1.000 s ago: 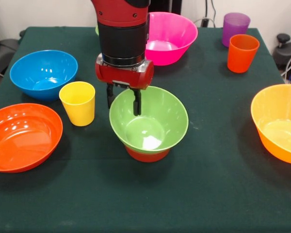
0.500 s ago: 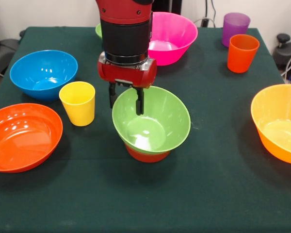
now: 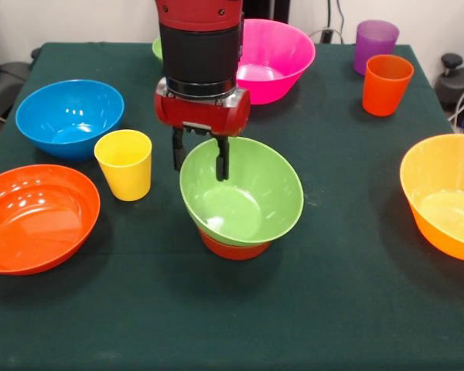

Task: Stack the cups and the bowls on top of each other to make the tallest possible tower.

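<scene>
end effector [image 3: 200,158]: open astride the medium green bowl's [image 3: 243,205] far-left rim, one finger inside, one outside | bowl: tilted, resting in small red-orange bowl [image 3: 233,247] | site: counter [image 3: 325,309] centre, beside yellow cup [image 3: 124,164]

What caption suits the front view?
Open red gripper straddling glossy green plastic bowl's rim, the bowl sitting on a small red-orange bowl.

Bowl [image 3: 243,202] apparently atop smaller bowl [image 3: 233,248]

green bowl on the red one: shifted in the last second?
Yes. The green bowl, its rim between the claw's open fingers, slid slightly right, away from the yellow cup, and now sits tilted on the small red bowl.
</scene>
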